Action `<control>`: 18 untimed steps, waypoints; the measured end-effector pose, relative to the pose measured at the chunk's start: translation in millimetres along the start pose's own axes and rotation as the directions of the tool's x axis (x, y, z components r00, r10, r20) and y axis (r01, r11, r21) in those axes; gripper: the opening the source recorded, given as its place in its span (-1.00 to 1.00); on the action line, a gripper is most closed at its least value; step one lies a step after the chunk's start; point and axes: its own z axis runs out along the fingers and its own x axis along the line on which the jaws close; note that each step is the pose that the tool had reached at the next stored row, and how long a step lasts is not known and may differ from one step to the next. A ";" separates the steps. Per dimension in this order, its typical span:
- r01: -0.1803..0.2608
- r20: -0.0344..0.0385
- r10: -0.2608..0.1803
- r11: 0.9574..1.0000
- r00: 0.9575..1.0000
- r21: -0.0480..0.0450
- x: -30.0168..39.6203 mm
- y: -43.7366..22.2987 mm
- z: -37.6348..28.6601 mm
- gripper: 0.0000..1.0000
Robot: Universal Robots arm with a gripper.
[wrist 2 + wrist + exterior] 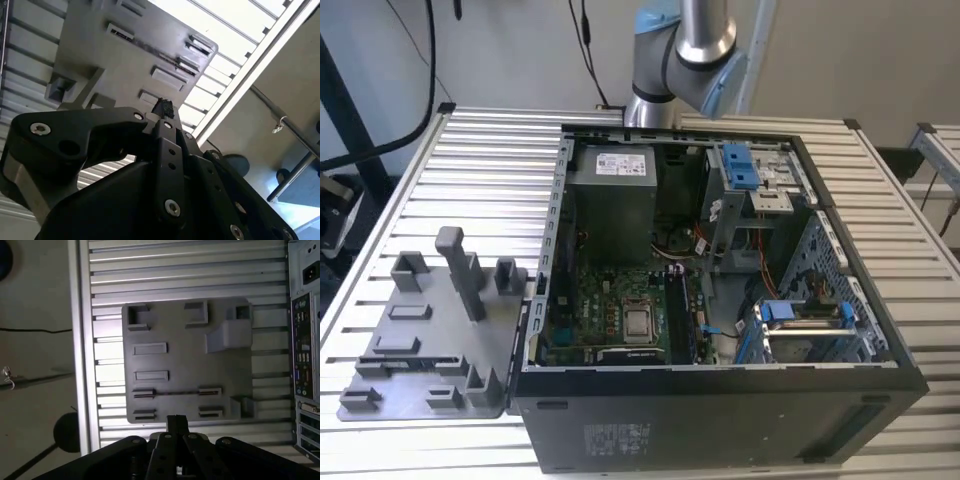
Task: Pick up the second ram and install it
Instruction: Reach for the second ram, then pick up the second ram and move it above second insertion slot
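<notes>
Black jaws, pressed together, hang over grey tray (pixel 180 360); exterior view shows motherboard (pixel 610 305) inside case (pixel 720 420).

You see the arm (pixel 688 55) in the exterior view as a silver tube with pale blue joint caps, held high at the far side. In both wrist views your black gripper (pixel 163 107) (pixel 177 421) has its fingers pressed together and the linkage bars folded inward.

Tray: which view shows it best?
The first wrist view: the tray appears nearly whole, face on, slots and blocks clear. The exterior view shows it obliquely beside the case; the second wrist view shows part of it behind the gripper.
</notes>
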 end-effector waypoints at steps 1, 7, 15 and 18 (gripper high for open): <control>0.000 0.000 0.000 1.000 1.000 0.000 0.0 -2.7 0.0 -0.79; 0.000 0.000 0.000 1.000 1.000 0.000 -0.1 -5.2 0.0 -0.79; 0.000 -0.002 0.000 1.000 1.000 0.000 -0.1 -5.2 0.0 -0.79; 0.000 -0.002 0.000 1.000 1.000 0.000 -0.1 -5.2 0.0 -0.79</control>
